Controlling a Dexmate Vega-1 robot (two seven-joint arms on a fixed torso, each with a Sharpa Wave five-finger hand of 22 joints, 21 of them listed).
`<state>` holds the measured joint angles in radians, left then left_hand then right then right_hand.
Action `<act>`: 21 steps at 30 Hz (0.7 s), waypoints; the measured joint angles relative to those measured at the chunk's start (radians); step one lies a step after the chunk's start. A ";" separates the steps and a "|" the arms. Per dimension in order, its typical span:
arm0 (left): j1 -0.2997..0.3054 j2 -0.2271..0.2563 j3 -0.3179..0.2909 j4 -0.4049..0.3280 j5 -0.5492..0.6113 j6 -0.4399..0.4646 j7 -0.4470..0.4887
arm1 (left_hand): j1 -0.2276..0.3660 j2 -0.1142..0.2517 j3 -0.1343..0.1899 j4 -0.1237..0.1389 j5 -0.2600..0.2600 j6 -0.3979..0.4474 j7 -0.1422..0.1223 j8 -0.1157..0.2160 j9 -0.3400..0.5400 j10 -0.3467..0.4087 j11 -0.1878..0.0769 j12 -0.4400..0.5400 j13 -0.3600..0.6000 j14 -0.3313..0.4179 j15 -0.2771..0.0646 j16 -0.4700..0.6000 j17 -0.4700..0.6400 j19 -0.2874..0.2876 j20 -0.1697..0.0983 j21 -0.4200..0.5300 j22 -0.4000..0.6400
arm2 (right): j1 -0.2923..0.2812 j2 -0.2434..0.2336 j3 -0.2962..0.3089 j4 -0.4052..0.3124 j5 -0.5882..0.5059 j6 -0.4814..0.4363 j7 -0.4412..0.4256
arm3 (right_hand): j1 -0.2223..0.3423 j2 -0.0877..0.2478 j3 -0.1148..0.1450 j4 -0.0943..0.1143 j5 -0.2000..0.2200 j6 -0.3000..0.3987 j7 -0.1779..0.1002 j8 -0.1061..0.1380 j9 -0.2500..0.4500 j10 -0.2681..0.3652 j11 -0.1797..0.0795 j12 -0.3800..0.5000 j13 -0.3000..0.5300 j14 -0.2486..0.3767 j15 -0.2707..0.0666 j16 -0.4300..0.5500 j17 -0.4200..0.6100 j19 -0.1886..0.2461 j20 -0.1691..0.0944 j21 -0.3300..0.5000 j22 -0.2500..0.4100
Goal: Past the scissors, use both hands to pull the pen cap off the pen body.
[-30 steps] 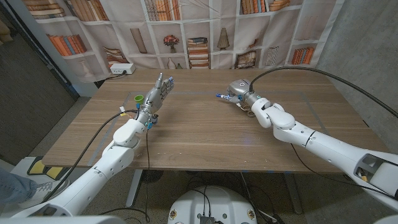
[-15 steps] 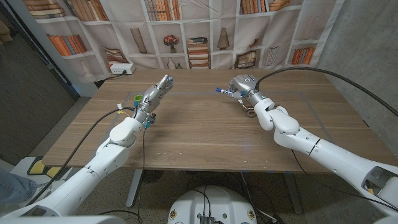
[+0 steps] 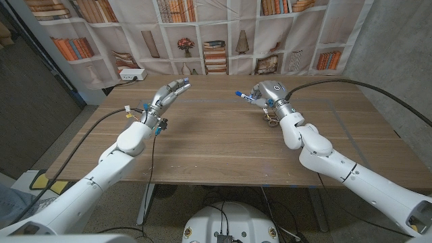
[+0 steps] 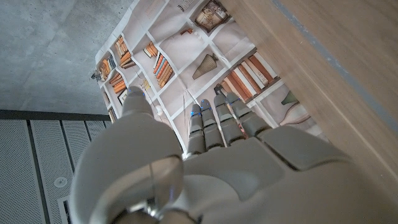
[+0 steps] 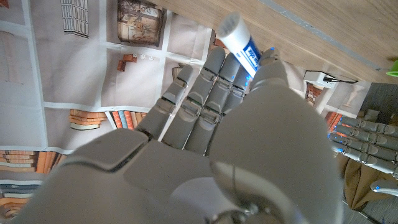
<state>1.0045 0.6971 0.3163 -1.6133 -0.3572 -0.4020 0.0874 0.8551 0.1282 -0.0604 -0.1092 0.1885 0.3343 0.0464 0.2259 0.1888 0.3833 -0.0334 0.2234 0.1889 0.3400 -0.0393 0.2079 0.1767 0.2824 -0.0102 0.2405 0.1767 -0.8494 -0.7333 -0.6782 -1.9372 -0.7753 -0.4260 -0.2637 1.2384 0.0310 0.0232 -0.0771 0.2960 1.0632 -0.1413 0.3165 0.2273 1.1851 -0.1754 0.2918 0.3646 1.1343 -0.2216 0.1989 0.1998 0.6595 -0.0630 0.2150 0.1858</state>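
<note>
While your left hand (image 3: 168, 95) hovers near the desk's (image 3: 216, 145) far edge with fingers stretched apart and holding nothing, your right hand (image 3: 264, 93), also toward the far edge, grips the pen (image 3: 241, 96), tip poking leftward.

We note a wooden table (image 3: 223, 145) across the middle of the frame, a thin blue line marked along its far part. Behind it hangs a backdrop printed with bookshelves (image 3: 202, 34), books and vases. A white power strip (image 3: 132, 75) sits at the upper left, on the table's far corner. Grey concrete wall (image 3: 398, 47) at upper right.
</note>
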 measured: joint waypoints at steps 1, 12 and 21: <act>0.000 0.001 0.000 -0.003 0.000 0.000 0.000 | 0.009 -0.016 -0.002 -0.002 0.000 0.005 0.001 0.000 0.000 0.004 -0.004 0.000 0.000 0.009 -0.002 0.000 0.000 0.007 0.001 0.000 0.000 | 0.000 0.000 0.000 0.000 0.002 -0.002 -0.001 | 0.007 0.007 -0.001 0.001 0.000 0.000 0.000 0.000 0.000 0.000 0.000 0.000 0.000 0.000 0.000 0.000 0.000 0.003 0.001 0.000 0.000; -0.020 0.011 0.000 -0.024 0.108 -0.002 0.051 | 0.136 -0.023 0.039 -0.056 0.005 0.064 -0.029 0.004 0.000 0.063 -0.038 0.000 0.000 0.055 -0.002 -0.009 -0.005 0.044 -0.024 -0.004 0.000 | -0.073 0.002 0.043 -0.080 0.061 -0.021 -0.026 | 0.013 0.008 -0.025 0.008 0.000 0.002 -0.002 -0.006 -0.006 0.000 0.000 -0.007 0.005 -0.005 0.005 0.000 0.000 0.003 0.001 0.000 0.000; -0.047 0.046 0.003 -0.060 0.205 0.028 0.064 | 0.214 -0.026 0.068 -0.062 0.005 0.078 -0.050 0.004 0.000 0.081 -0.064 -0.005 0.000 0.064 -0.003 -0.011 -0.005 0.040 -0.027 -0.012 0.001 | -0.108 0.021 0.070 -0.110 0.121 -0.010 -0.058 | 0.013 0.008 -0.036 0.008 0.004 0.013 -0.002 -0.009 -0.007 0.009 0.001 -0.011 0.005 -0.005 0.006 0.000 -0.005 0.003 0.000 0.000 0.000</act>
<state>0.9574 0.7426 0.3192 -1.6738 -0.1523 -0.3741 0.1512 1.0693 0.1022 0.0076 -0.1711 0.1930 0.4122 -0.0032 0.2302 0.1887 0.4644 -0.0972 0.2184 0.1888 0.4040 -0.0427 0.1973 0.1721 0.3227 -0.0376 0.2280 0.1776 -0.9570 -0.7123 -0.6078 -2.0472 -0.6543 -0.4360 -0.3218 1.2515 0.0390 -0.0127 -0.0689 0.3000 1.0760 -0.1431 0.3074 0.2200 1.1943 -0.1742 0.2811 0.3693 1.1288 -0.2161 0.1990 0.1951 0.6627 -0.0627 0.2151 0.1860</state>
